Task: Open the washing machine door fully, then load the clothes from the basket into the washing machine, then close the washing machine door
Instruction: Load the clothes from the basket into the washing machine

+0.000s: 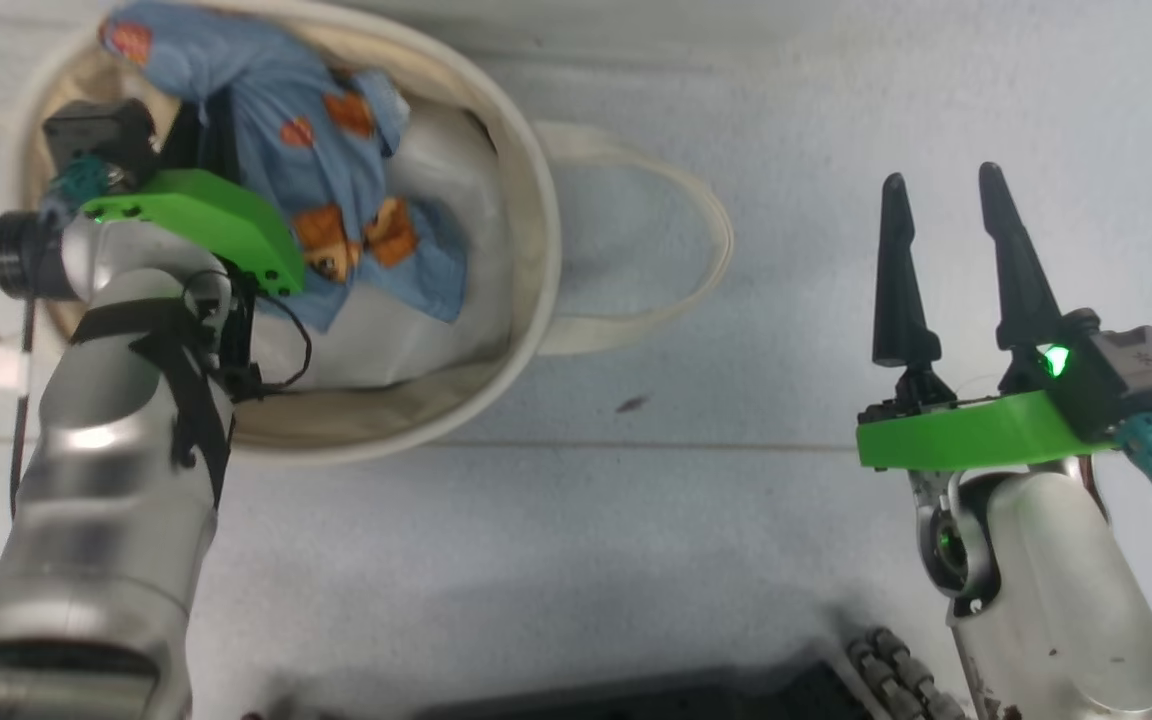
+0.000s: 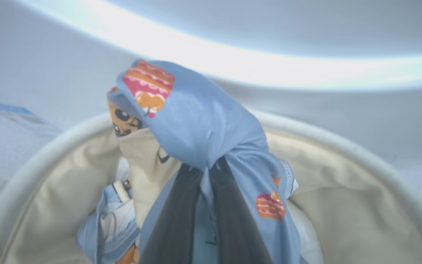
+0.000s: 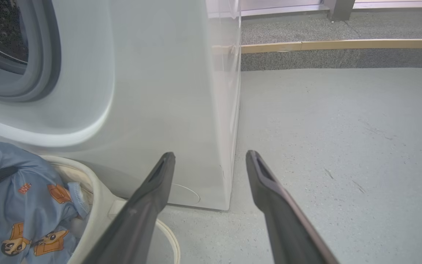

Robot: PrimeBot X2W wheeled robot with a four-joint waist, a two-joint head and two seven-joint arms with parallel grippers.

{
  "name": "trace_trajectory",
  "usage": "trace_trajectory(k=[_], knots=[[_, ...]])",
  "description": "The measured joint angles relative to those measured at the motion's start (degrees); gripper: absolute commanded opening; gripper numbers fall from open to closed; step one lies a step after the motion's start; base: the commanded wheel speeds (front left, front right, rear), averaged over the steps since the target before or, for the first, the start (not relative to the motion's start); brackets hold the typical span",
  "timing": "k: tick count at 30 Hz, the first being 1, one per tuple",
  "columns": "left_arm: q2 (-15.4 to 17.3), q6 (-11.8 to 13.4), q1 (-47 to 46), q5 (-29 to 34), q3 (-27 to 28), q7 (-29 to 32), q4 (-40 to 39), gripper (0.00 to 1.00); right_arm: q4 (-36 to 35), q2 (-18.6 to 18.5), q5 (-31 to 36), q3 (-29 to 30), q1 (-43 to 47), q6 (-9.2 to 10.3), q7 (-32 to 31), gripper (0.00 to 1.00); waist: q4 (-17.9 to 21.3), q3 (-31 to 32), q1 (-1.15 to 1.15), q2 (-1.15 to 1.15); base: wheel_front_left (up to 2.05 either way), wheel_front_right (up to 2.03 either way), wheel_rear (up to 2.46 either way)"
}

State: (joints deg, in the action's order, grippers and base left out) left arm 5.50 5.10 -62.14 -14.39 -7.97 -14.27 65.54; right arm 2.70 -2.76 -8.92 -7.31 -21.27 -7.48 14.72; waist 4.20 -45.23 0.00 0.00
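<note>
The cream basket point(image 1: 526, 190) sits on the floor against the white washing machine point(image 3: 167, 91), whose drum opening with its grey rubber ring point(image 3: 46, 55) stands uncovered. The washing machine door is out of view. Blue bear-print clothes point(image 1: 336, 170) lie in the basket. My left gripper point(image 2: 205, 167) reaches down into it and is shut on a fold of the blue clothes point(image 2: 200, 121), which drapes over its fingertips and is lifted above the basket rim point(image 2: 31, 161). My right gripper point(image 1: 946, 260) hangs open over bare floor to the right, holding nothing.
A plain white padded bag point(image 1: 456, 170) lies under the clothes in the basket. One loop handle point(image 1: 696, 270) of the basket rests flat on the grey floor point(image 3: 324, 146). A raised kerb with a wooden strip point(image 3: 343, 44) runs behind. My dark base point(image 1: 636, 700) is at the bottom edge.
</note>
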Motion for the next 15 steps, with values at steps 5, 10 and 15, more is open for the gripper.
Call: trace_trajectory(k=[5, 10, 15], knots=[[0.1, -1.6, 9.1, 0.1, 3.9, 0.0, -17.2, 0.0, 0.9, 0.0, -0.4, -0.9, 0.3, 0.0, 0.0, 1.0, -0.8, 5.2, 0.0, 0.0, 0.0, 0.0, 0.0], [-1.1, -4.7, 20.3, 1.5, 7.8, 0.0, -31.0, 0.0, 2.3, 0.0, -0.9, -1.5, 1.3, 0.0, 0.0, 1.0, -1.7, 11.0, -0.01, 0.0, 0.0, 0.0, 0.0], [-2.9, -7.9, 28.5, 3.4, 9.9, -0.1, -43.9, 0.0, 2.9, 0.0, -2.9, -1.6, 4.2, 0.0, 0.0, 1.0, -2.4, 17.0, -0.01, 0.0, 0.0, 0.0, 0.0]])
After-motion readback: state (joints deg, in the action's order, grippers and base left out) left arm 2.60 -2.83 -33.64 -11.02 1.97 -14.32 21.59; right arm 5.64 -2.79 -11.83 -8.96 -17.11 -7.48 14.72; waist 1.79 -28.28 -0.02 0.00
